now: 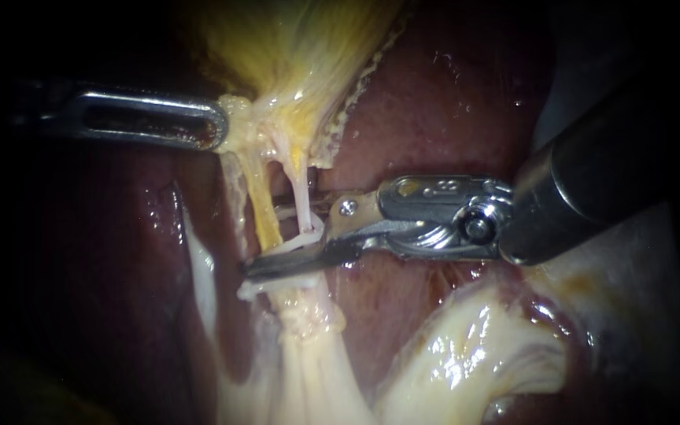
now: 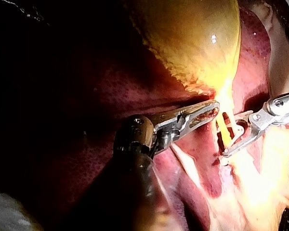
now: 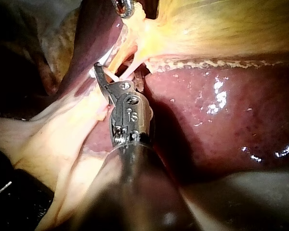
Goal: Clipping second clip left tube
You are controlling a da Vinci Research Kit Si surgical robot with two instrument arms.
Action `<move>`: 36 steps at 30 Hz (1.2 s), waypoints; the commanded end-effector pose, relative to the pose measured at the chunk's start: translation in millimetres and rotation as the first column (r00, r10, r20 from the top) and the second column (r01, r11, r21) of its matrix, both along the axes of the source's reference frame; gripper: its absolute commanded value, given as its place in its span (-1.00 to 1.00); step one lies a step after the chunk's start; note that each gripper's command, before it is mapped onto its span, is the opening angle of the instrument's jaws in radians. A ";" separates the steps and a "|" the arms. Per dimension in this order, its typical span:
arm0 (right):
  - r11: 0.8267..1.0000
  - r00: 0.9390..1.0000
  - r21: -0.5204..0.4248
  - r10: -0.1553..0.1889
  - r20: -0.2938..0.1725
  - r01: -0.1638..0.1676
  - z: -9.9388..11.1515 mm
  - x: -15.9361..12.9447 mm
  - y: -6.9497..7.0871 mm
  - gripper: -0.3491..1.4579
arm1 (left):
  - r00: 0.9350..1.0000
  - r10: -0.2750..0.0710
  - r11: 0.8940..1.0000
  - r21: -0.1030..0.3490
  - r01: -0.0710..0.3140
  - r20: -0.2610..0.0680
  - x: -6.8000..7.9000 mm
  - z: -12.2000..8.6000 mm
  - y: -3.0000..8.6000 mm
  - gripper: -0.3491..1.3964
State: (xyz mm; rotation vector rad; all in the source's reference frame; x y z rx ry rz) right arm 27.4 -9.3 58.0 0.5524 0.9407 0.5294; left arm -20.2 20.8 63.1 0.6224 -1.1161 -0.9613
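Left instrument (image 1: 218,130) (image 2: 209,111): enters from the left; claw pressed together, pinching the pale neck of the gallbladder (image 1: 293,39) (image 2: 192,38).
Right instrument (image 1: 285,240) (image 2: 233,137) (image 3: 103,79): claw spread wide, carrying a white clip (image 1: 307,234) (image 2: 238,128) between its two halves.
Left tube (image 1: 264,208): yellowish strand running down from the gallbladder neck, crossed by the lower half of the right claw.
Neighbour: a paler tube (image 1: 301,197) just beside it; cannot tell whether the clip takes in one or both.
Background: the dark red liver (image 1: 434,102).
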 end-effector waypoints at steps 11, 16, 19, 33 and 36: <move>1.000 1.000 -0.005 -0.012 -0.008 0.012 -1.5 -4.1 0.6 -0.07 | 1.000 0.002 1.000 0.000 -0.002 0.001 0.4 0.0 -0.1 -1.00; 1.000 1.000 -0.013 -0.004 -0.004 0.004 -3.3 -6.0 1.2 -0.06 | 1.000 0.003 1.000 0.000 -0.003 0.002 0.5 0.0 -0.1 -1.00; 1.000 1.000 -0.013 -0.007 -0.008 0.007 -4.6 -6.6 1.2 -0.06 | 1.000 0.003 1.000 0.000 -0.003 0.002 0.5 0.0 -0.1 -1.00; 1.000 0.997 0.021 -0.010 -0.070 0.011 -8.5 -5.4 0.2 -0.07 | 1.000 0.003 1.000 -0.001 -0.003 0.002 0.5 0.1 -0.1 -1.00; 1.000 0.997 0.021 -0.014 -0.072 0.016 -7.8 -4.8 0.0 -0.07 | 1.000 0.003 1.000 -0.001 -0.003 0.002 0.5 0.1 -0.1 -1.00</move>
